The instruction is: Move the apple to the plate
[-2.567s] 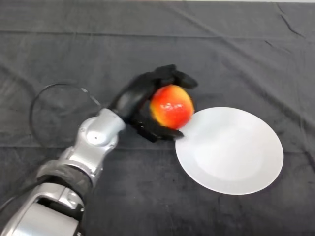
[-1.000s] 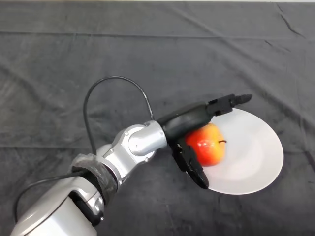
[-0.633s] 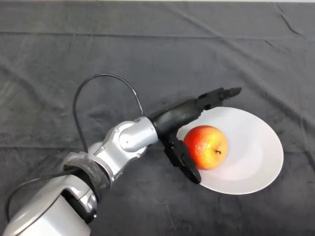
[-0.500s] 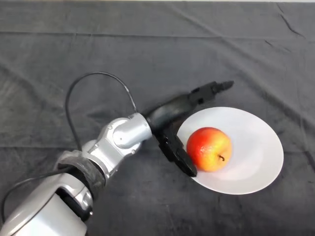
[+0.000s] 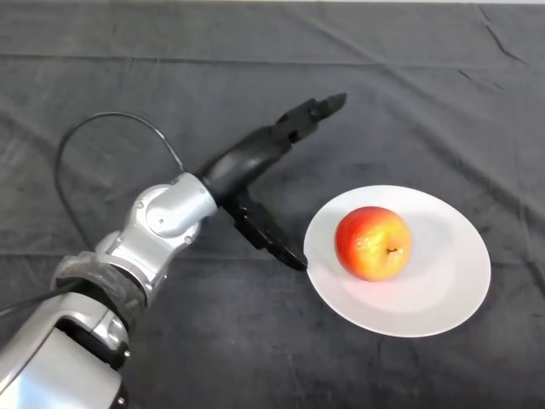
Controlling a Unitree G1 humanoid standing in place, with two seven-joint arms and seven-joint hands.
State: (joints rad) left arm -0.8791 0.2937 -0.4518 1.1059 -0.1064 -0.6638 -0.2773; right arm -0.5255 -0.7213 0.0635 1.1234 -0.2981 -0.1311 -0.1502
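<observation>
The white plate lies flat on the dark cloth, right of centre and toward the near side. On it sits the apple, red with a yellow-orange patch, resting a little left of the plate's middle with its stem end turned toward the near right. Nothing else is on the plate, and the apple is free of any grasp.

The left hand is just left of the plate and apart from the apple. It is spread wide and holds nothing: its fingers reach straight toward the far right, over bare cloth beyond the plate's far-left edge, while the thumb stretches toward the near right. The thumb's tip lies right at the plate's left rim; whether it actually touches the rim or only stands over the cloth beside it is hard to tell from this angle.

The silver-grey arm runs from the hand down to the lower left corner, where its lower part is cut off by the picture's edge.

The cloth covers the whole table, wrinkled in long folds across the far side and at the far right corner.
</observation>
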